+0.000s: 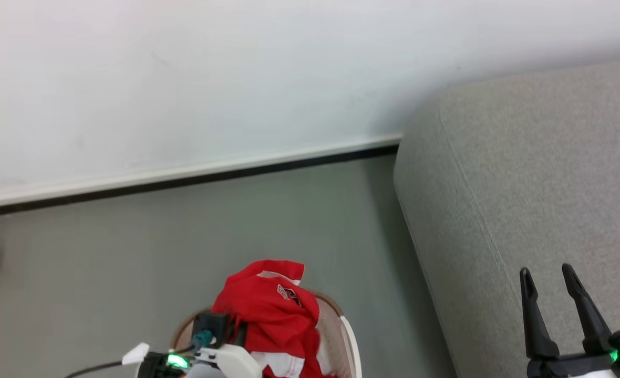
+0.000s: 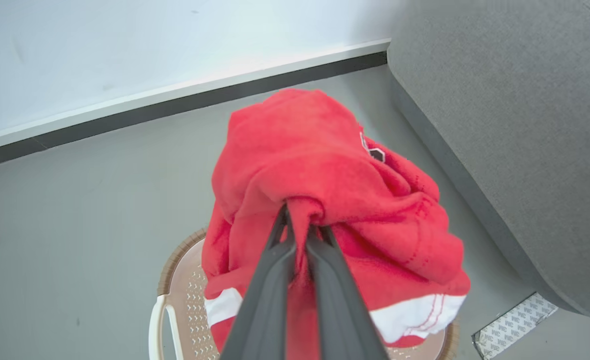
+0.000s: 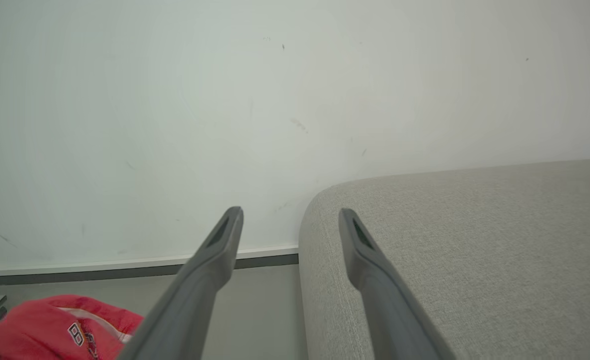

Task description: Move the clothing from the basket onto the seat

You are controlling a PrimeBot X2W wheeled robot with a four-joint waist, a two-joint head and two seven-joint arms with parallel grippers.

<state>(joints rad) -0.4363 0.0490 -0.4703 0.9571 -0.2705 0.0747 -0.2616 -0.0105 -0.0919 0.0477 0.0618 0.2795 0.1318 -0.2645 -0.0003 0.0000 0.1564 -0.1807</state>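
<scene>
Clothing (image 2: 325, 165), location? (M.)
Bunched red bundle hanging over the basket (image 2: 175, 260), beside the seat (image 2: 515, 125) but apart from it. White hem sits low against the basket's wall; cannot tell whether it is clear of the rim. (T.)

Grip? (M.)
Left gripper (image 2: 302, 222) pressed together, pinching a fold at the top of the bundle. Right gripper (image 1: 546, 273) spread wide, holding nothing, in front of the seat's near part. (T.)

Progress? (M.)
Judged: pick made, lift partly done. Left to do: carry across the floor (image 1: 289, 220) gap, set down on the seat, release. Nothing on the seat yet. (T.)

View differences? (M.)
Left wrist view gives the pinch itself, plus a patterned strip (image 2: 515, 317) lying on the floor at the seat's foot. In the head view the left arm's pale housing (image 1: 231, 359) stands in front of the grip point, but that view gives both arms and the gap between basket and seat together. Right wrist view gives the spread fingers against the wall (image 3: 175, 100), the seat's rounded corner, and a printed mark on the clothing at lower left. (T.)
</scene>
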